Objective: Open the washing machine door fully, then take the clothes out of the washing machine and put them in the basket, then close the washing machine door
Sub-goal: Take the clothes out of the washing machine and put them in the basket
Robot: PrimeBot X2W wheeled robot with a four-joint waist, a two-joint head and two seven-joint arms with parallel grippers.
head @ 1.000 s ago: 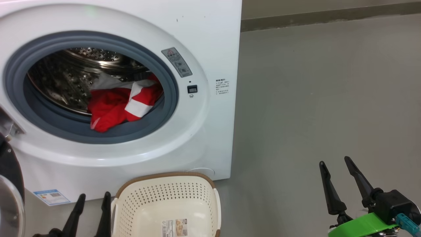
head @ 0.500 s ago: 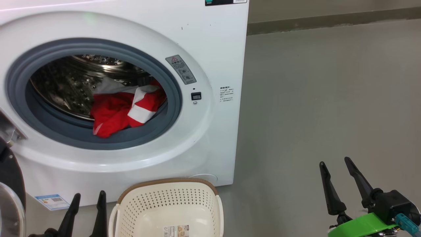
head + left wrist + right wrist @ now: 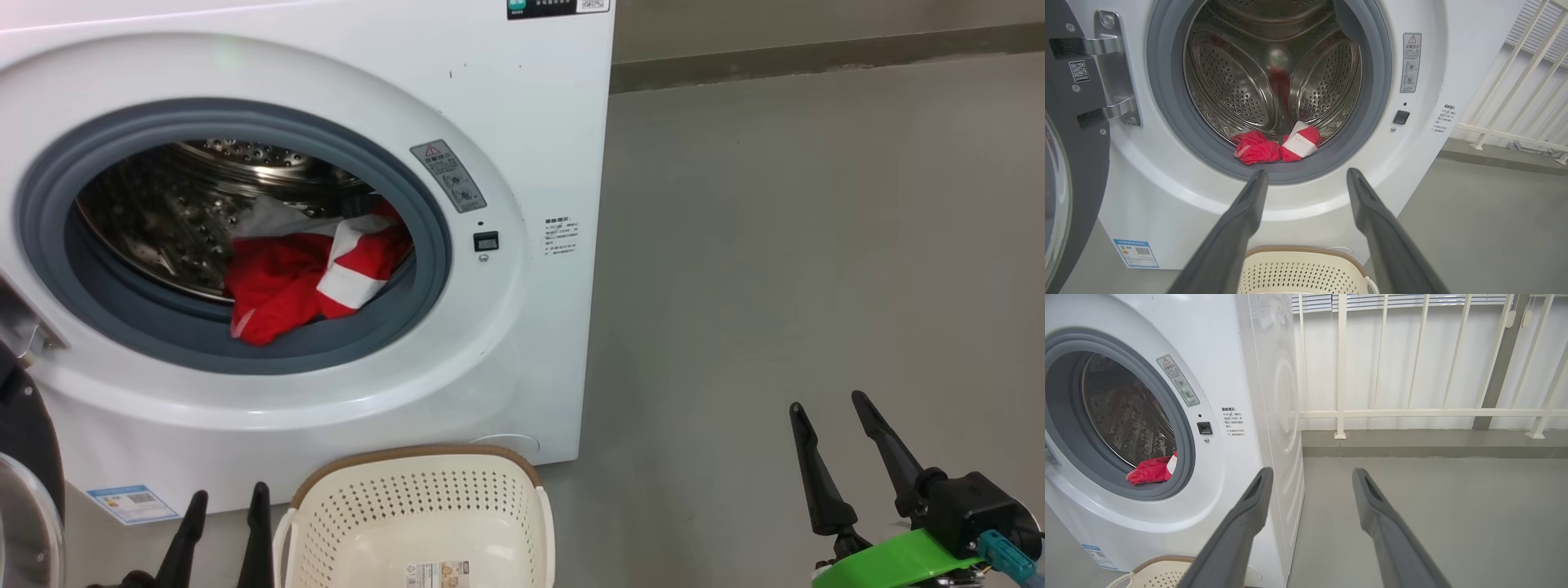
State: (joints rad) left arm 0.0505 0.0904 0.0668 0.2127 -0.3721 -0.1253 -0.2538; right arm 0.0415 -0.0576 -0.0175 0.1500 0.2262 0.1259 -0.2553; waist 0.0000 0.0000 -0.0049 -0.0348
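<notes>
The white washing machine (image 3: 539, 131) stands in front of me with its door (image 3: 28, 482) swung wide to the left; the black rim and glass also show in the left wrist view as the door (image 3: 1069, 163). Red and white clothes (image 3: 306, 273) lie at the drum's front lip, seen too as clothes (image 3: 1276, 145) and clothes (image 3: 1152, 470). The cream basket (image 3: 424, 510) sits on the floor below the opening. My left gripper (image 3: 229, 494) is open, low, just left of the basket. My right gripper (image 3: 829, 404) is open over bare floor, far right of the machine.
Grey floor (image 3: 800, 245) stretches to the right of the machine. A white railing (image 3: 1412, 412) on a low kerb runs behind it. The door's metal hinge (image 3: 1114, 69) sits at the opening's left edge.
The head camera has tilted up a little, so the whole scene sits slightly lower in view. Both grippers stay open and nearly still; clothes and basket have not moved.
</notes>
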